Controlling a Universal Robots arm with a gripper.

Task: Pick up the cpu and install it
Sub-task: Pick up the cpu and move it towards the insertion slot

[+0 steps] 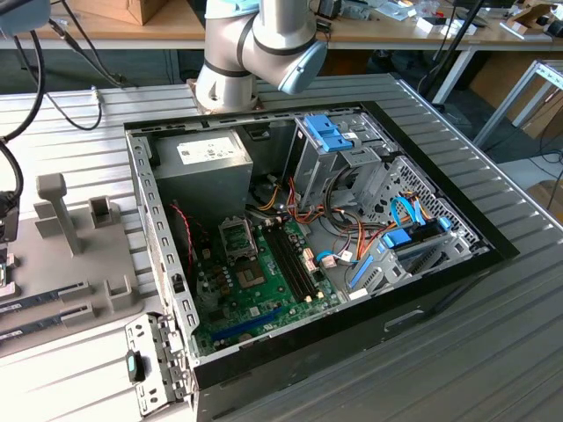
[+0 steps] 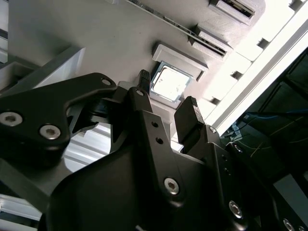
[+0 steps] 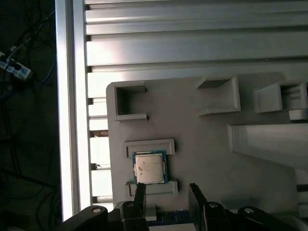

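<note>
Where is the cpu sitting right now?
In the first wrist view, the small square silver-topped cpu lies in a pocket of the grey fixture plate, between two raised grey lips, just beyond the open black gripper.

A robotics lab or workshop: a robot arm [image 1: 255, 44] stands on a ribbed metal table [image 1: 493, 352] behind an opened computer case [image 1: 352, 338], with cluttered wooden workbenches [image 1: 114, 31] and loose cables [image 1: 35, 79] at the far side.

Power supply label [image 1: 209, 151] unreadable, no other print legible
</note>
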